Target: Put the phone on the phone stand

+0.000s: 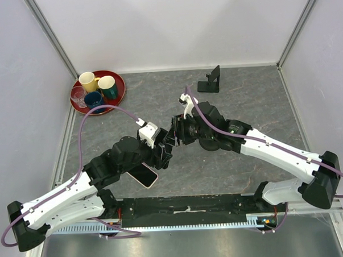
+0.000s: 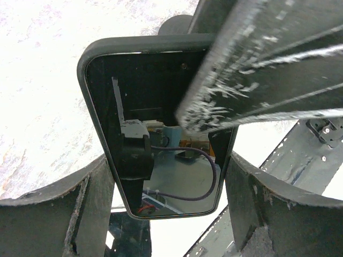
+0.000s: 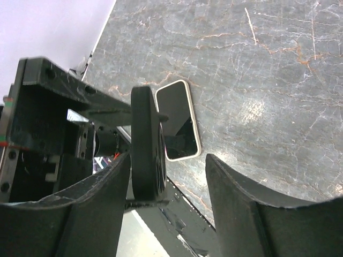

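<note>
Top external view puts the phone stand point(image 1: 210, 81) at the far side of the table point(image 1: 256, 108). Both arms meet well on the arm-base side of the stand and a little to its left. There your left gripper point(image 2: 167, 163) clasps the dark-cased phone point(image 2: 144, 107) across its width, clear of the table. Your right gripper point(image 3: 167, 160) straddles that phone edge-on. One finger lies close against it and the other stands off with a gap, so that hand grips nothing yet.

The risk I see is the handover. If you let go on the left before both right fingers are seated, the phone drops. A hold near one corner could also let it swivel. A second, pale-edged phone point(image 1: 144, 176) lies flat much nearer the bases than the stand, under the left forearm. A fall would likely land about there. The stand looks light, so a hard approach may tip it or push it back.

Room is good, with bare table between the grippers and the stand. The stand sits near the far wall, so leave margin behind it. The tray point(image 1: 122, 88) of cups point(image 1: 107, 86) is well left of the stand, off the path.
</note>
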Controlling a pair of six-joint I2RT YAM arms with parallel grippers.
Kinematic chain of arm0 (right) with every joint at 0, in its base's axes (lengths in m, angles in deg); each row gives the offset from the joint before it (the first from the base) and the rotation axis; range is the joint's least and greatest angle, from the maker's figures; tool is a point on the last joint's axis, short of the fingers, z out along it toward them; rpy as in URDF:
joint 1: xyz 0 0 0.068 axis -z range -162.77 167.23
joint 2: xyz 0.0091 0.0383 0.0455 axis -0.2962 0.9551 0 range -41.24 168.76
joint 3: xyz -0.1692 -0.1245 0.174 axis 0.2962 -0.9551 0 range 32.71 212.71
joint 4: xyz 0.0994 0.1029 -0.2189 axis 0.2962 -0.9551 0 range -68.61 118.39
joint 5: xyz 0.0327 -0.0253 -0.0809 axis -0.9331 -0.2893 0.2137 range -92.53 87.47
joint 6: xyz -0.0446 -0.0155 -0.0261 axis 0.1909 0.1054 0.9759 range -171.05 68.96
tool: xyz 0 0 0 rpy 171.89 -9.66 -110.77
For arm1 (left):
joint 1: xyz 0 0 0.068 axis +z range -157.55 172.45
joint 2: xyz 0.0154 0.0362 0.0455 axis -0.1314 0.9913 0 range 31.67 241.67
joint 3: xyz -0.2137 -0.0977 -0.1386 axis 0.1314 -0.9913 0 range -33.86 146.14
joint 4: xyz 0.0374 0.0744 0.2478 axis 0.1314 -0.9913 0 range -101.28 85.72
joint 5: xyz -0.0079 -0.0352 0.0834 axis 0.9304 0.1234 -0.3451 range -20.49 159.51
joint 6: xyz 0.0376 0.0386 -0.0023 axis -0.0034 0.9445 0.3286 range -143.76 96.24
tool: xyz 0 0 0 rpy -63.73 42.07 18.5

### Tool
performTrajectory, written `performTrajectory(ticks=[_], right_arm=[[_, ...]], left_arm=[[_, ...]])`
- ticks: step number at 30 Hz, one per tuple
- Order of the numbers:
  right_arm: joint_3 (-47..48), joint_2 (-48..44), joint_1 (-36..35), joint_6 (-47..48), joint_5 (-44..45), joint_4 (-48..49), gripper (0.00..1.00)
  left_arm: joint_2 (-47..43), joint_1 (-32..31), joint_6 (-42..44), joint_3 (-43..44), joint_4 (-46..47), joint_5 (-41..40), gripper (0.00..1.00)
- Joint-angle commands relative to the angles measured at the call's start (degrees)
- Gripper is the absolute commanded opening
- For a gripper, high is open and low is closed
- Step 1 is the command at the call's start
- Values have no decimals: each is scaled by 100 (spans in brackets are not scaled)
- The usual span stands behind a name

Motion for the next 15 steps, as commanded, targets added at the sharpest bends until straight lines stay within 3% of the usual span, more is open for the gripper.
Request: performTrajectory(ticks=[1,10,13,14,15], right_arm=[[396,240,-44,-86,87,32,63],[186,205,-106,63,43,67,46],[115,135,-106,124,17,146,25],[89,91,-106,133,8,190,10],[45,65,-97,151,8,216,1]], left_arm=[[-92,-19,242,62,553,196,2],[-4,-19,251,97,580,301,2],[92,-19,260,141,606,406,2],[154,-28,277,202,571,459,2],[180,-19,277,229,562,555,2]])
